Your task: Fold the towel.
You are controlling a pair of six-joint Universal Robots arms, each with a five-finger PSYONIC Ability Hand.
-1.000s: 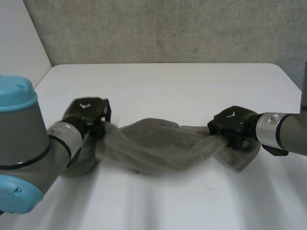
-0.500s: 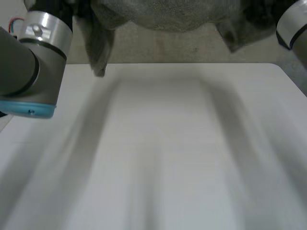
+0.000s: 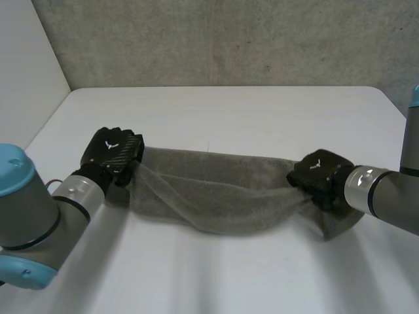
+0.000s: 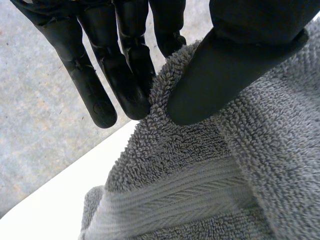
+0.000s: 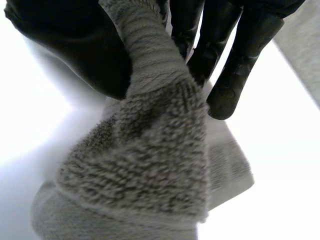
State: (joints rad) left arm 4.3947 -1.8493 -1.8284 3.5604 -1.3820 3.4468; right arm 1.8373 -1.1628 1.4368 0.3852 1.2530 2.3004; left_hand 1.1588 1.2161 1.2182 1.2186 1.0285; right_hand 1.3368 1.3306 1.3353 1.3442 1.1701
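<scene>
Currently pinching opposite ends of the towel (image 3: 216,190) in the left hand (image 3: 112,152) and right hand (image 3: 319,173), stretching it across the table (image 3: 229,111); likely needing flattening before doubling over.

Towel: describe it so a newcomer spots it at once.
On the white table, look between the two black hands. The towel runs from left hand to right hand, each pinching one end. It is the only cloth: grey terry, bunched into a long band.
</scene>
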